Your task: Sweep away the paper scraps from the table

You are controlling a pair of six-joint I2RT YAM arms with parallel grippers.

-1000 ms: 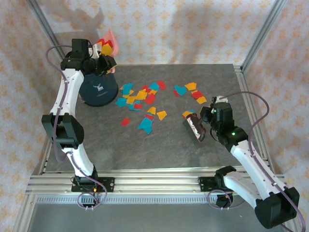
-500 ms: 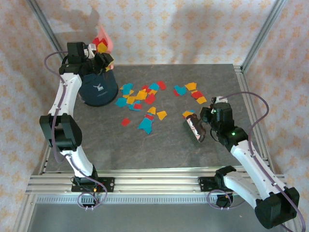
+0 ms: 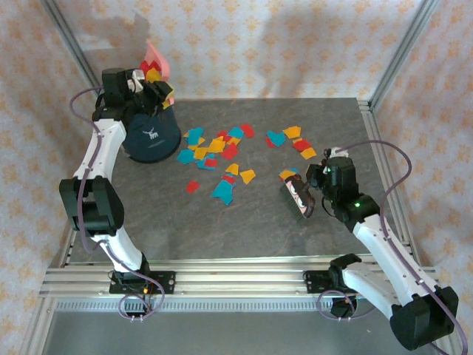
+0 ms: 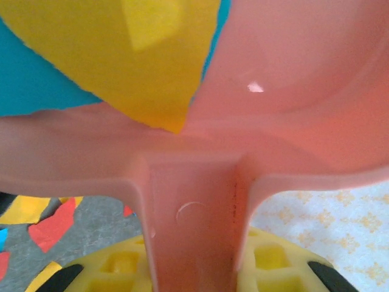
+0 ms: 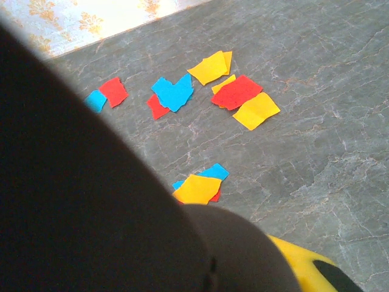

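At ten o'clock the left end effector point(image 3: 150, 89), clenched on the pink dustpan point(image 3: 154, 56), hovers over the dark bin point(image 3: 151, 134) and should tip its lip inside the rim, while paper scraps point(image 3: 214, 146) litter the desk point(image 3: 244, 225) centre and the right end effector point(image 3: 315, 185) grips a brush point(image 3: 298, 197) at three o'clock.

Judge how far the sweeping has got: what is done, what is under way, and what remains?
Done: some paper scraps sit in the pink dustpan. Under way: the left end effector holds that dustpan tilted above the dark bin; the right end effector holds a small brush above the table. Left: most scraps lie across the table's middle and right, so the job looks well short of finished.
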